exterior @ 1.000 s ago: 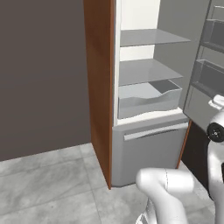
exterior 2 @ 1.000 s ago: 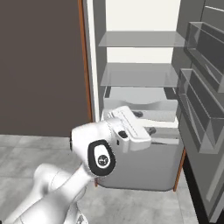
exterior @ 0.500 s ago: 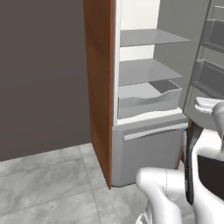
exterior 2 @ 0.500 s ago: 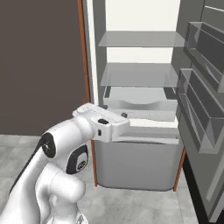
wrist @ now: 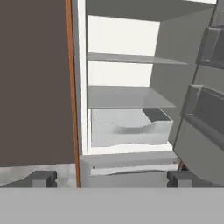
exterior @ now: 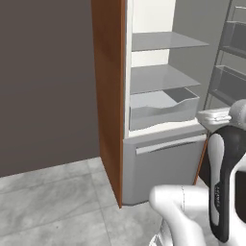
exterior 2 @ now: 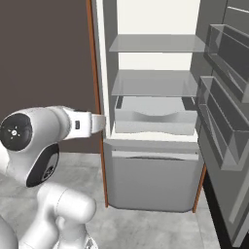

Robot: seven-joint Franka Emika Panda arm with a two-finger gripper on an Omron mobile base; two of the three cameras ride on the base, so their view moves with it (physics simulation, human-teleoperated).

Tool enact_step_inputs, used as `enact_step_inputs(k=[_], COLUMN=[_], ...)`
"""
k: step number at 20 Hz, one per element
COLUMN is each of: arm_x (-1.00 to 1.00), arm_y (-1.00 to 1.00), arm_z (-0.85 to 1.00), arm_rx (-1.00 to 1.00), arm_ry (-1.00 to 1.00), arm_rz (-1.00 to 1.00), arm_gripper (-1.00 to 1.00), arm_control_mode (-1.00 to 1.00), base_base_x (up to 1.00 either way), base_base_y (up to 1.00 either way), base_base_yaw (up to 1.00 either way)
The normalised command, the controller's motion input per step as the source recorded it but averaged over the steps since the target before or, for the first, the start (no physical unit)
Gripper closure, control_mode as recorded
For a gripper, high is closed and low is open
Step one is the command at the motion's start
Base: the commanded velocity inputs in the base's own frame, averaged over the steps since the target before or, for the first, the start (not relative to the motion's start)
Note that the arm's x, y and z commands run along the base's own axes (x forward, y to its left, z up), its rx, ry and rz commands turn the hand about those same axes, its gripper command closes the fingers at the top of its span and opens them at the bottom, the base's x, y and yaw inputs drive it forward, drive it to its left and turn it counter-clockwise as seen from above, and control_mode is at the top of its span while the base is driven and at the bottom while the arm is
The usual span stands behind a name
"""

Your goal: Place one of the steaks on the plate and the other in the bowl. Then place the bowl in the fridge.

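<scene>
The fridge [exterior 2: 155, 121] is standing open, with its door [exterior 2: 226, 126] swung out to the right. Inside, two grey shelves [exterior: 161, 77] are sitting one above the other, and a pale drawer [wrist: 129, 129] is sitting under the lower shelf. A closed grey drawer [exterior 2: 153, 180] is filling the bottom part. The brown side panel [exterior: 108, 96] is standing on the left, next to a dark wall [exterior: 45, 81]. The tool [wrist: 109, 178] is pointing at the fridge from outside, its two tips wide apart and holding nothing. The white arm [exterior 2: 44, 141] is reaching across in front of the grey floor [exterior: 53, 202].
</scene>
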Motion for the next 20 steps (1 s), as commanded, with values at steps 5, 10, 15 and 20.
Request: enact_step_inputs(k=[5,10,15,20], arm_x=[-0.43,-0.17,0.06,0.02], arm_y=[0.66,0.09,0.0,0.0], arm_z=[0.0,-0.12,-0.12,0.0], arm_rx=[0.14,0.14,0.0,0.0], arm_ry=[0.11,-0.13,-0.03,0.0], arm_rz=[0.32,0.03,-0.01,0.0], arm_gripper=[-1.0,-1.0,-1.0,-1.0], arm_control_mode=[-1.0,-1.0,-1.0,-1.0], base_base_x=[0.0,0.0,0.0,0.0], base_base_y=[0.0,0.0,0.0,0.0], base_base_yaw=[0.0,0.0,0.0,0.0])
